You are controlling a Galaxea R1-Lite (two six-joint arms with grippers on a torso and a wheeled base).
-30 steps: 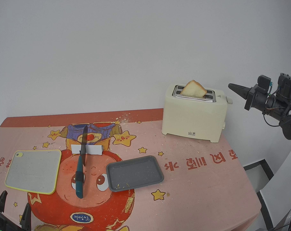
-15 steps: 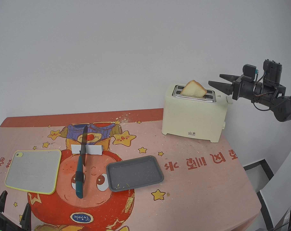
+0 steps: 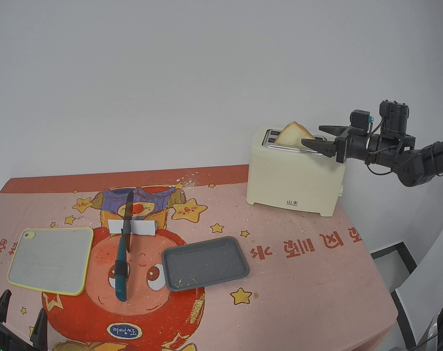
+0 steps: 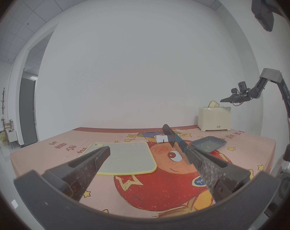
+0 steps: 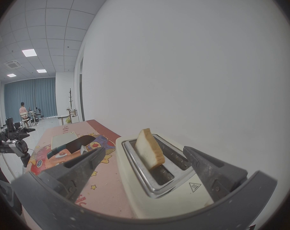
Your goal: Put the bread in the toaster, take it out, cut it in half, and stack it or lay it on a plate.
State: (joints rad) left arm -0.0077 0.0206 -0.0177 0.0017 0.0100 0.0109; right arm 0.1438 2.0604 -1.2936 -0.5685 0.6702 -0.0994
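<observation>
Cream-coloured plastic made the body of the toaster [image 3: 294,176], which stood at the far right part of the tabletop [image 3: 299,279], directly under the fingers of the right gripper [image 3: 312,135]. One slice of bread [image 3: 293,134] stuck out of one of its two slots and leaned to one side, not upright. The right fingers [image 5: 78,170] were apart and held nothing. In the right wrist view the slice stood just ahead of them, in line with the gap between the two tips. Whether a fingertip already touched the bread, I could not tell.

The left gripper [image 3: 25,301] was low at the near left corner of the tabletop. Its fingers [image 4: 84,166] were also spread, with nothing between them. Just ahead of these fingers lay a grey cutting board [image 3: 50,259] with a yellow rim. Beside the board, on the side toward the right fingers, lay a knife [image 3: 122,249] with a teal handle, and its dark blade crossed a small white paper [image 3: 142,227]. A grey tray [image 3: 204,263] with some crumbs in it lay further in that direction, between the knife and the toaster, well apart from both pairs of fingers.
</observation>
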